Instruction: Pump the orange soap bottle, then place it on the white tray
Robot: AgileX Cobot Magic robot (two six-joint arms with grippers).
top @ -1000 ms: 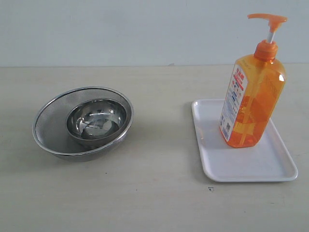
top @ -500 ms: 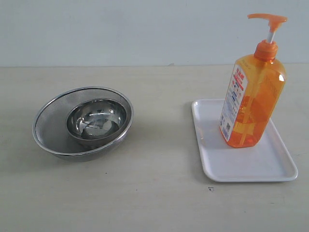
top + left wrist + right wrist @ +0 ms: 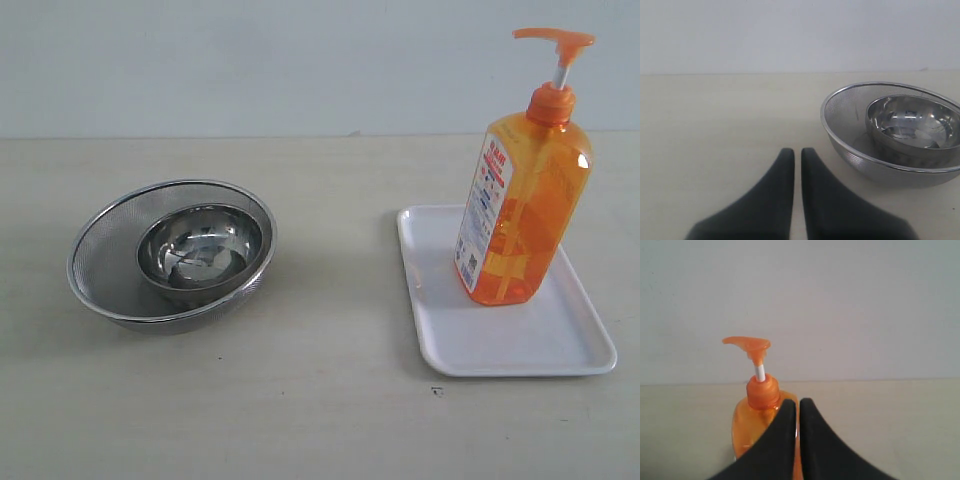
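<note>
Both grippers closed, empty.
We see the left gripper (image 3: 797, 151) and right gripper (image 3: 798, 401) alike: dark jaws drawn near together, only a thin slit between.

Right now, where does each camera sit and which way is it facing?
Exterior: above the table, facing the wall; sees mesh strainer holding steel bowl, orange soap bottle upright on white tray; no robot parts.
Left wrist: low behind the shut left gripper, facing strainer and bowl.
Right wrist: low behind the shut right gripper, facing the bottle's pump.
Shared: exterior and left wrist, strainer and bowl; exterior and right wrist, the bottle.
</note>
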